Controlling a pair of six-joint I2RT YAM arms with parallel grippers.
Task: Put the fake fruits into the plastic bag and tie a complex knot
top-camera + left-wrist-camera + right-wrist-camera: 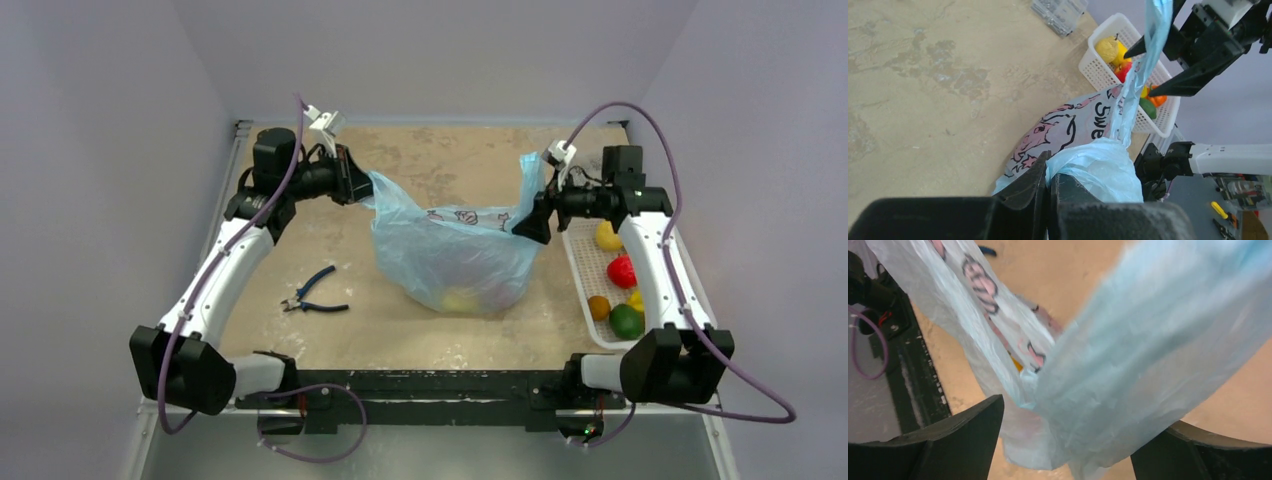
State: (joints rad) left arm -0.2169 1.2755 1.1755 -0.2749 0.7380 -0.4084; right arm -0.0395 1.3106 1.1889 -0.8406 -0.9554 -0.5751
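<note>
High over table (450, 160), left gripper (366, 192) tight on plastic bag (450, 255), right gripper (529, 226) agape.

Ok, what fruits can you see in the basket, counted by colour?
yellow fruits: 3
red fruit: 1
orange fruit: 1
green fruit: 1
Total: 6 visible in the white basket; part of it is hidden from above.

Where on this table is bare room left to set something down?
Bare: the far strip behind the plastic bag, and the near strip between the pliers and white basket. Crowded: the middle, and the right side at the basket.
</note>
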